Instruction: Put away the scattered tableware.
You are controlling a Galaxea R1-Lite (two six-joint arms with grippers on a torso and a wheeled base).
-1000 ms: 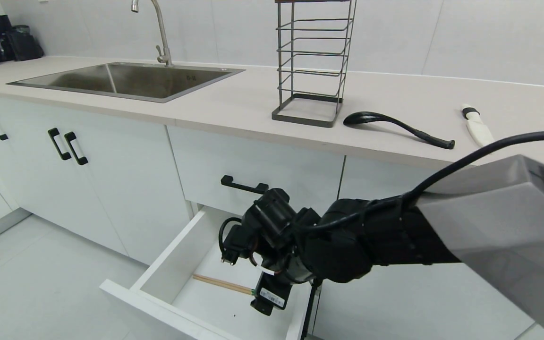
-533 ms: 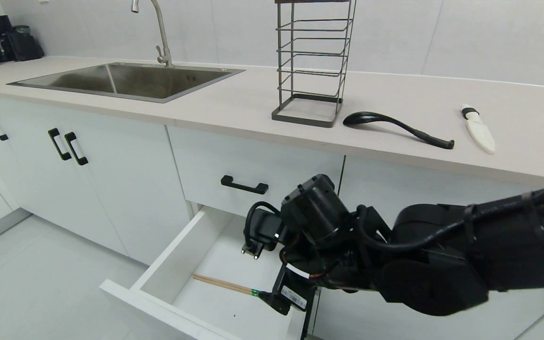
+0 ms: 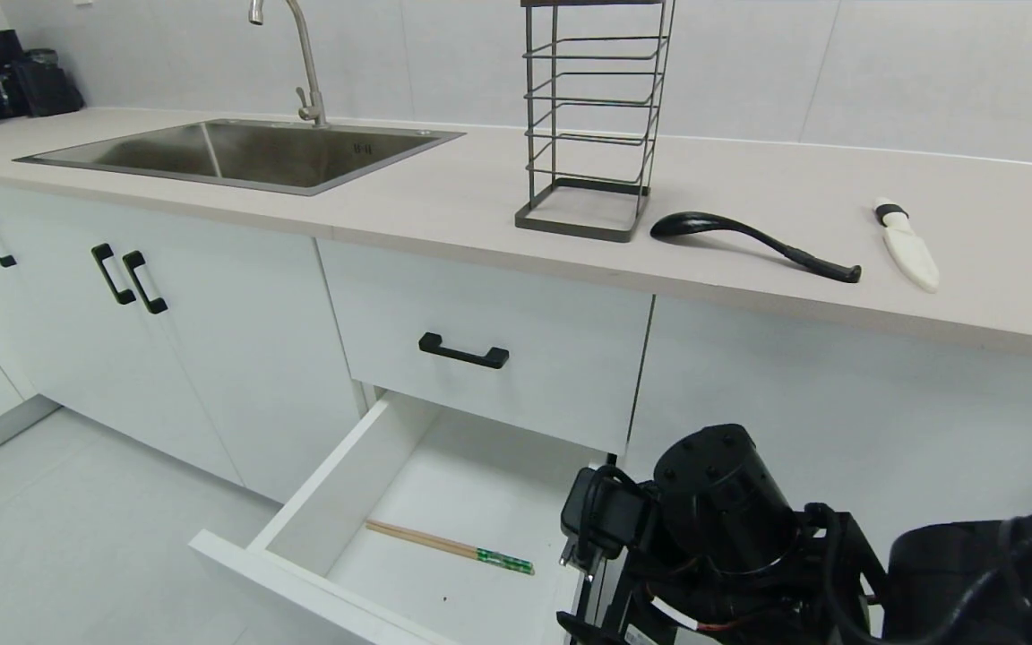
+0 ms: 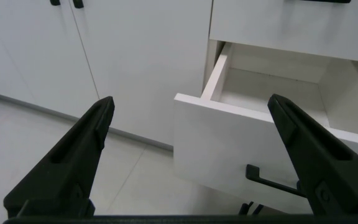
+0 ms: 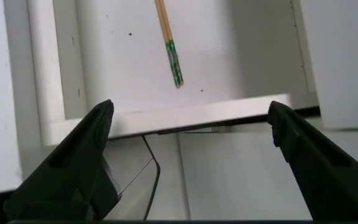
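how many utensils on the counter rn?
2. The black ladle lies just right of the wire rack; the white utensil with a black band lies farther right. The chopsticks are in the open drawer, not counted. Nothing looks hidden.

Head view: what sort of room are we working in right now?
Most likely a kitchen: a steel sink with a tap set in a countertop, white cabinets with an open drawer holding chopsticks, and a black ladle up top.
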